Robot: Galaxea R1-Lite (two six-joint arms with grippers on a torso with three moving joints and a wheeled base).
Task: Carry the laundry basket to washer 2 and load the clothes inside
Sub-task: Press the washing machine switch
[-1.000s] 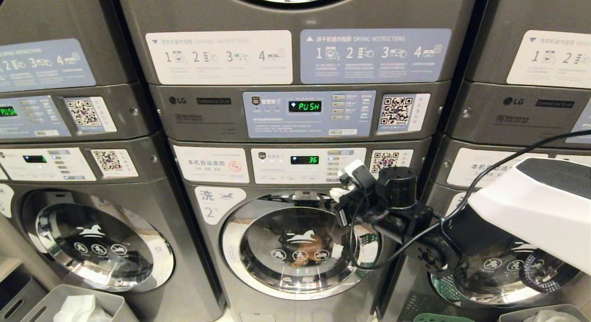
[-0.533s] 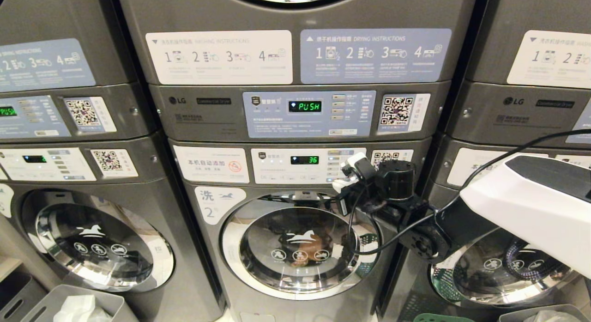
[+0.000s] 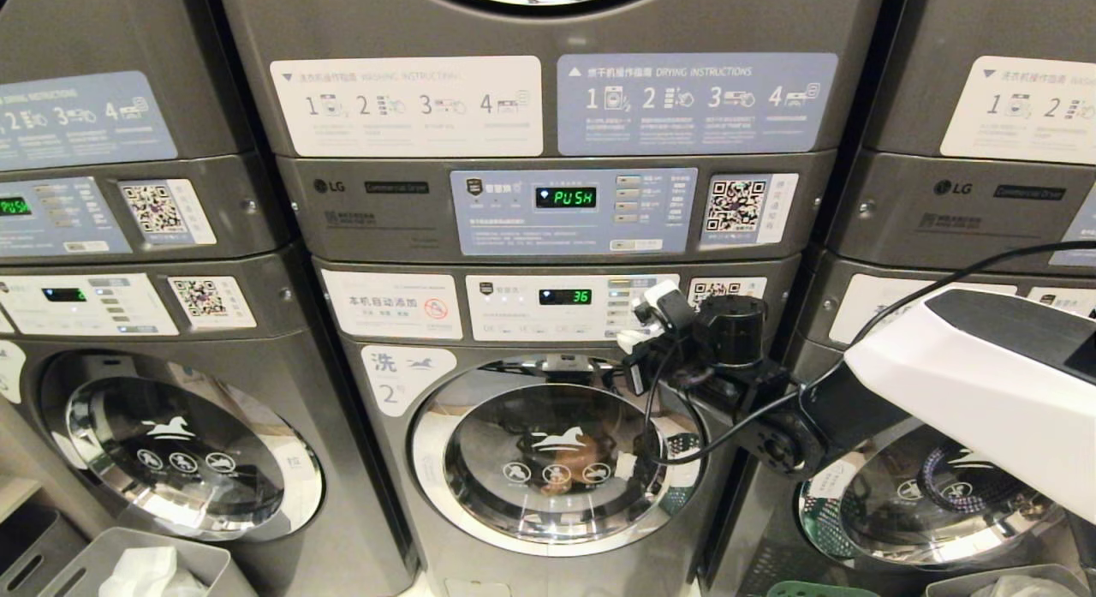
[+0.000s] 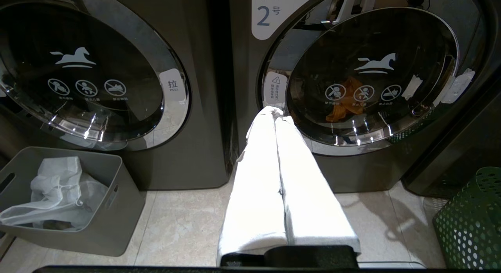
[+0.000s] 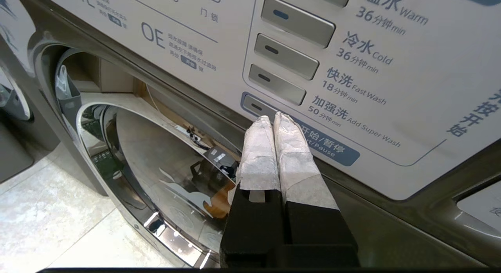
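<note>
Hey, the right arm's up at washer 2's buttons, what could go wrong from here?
1. The right gripper, jaws shut, sits between the bottom option button and the blue start/pause key; it may press the wrong one.
2. The buttons are stacked closely, so a slip could change the cycle.
3. The right arm's cable hangs loose across the door.

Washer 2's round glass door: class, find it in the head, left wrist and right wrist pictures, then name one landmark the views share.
Head view: round glass door at lower centre, shut, under the control panel.
Left wrist view: door at upper right, an orange garment behind the glass.
Right wrist view: door at lower left, seen at a slant beside the shut right gripper.
Shared landmark: the door's chrome ring, seen in all three.
</note>
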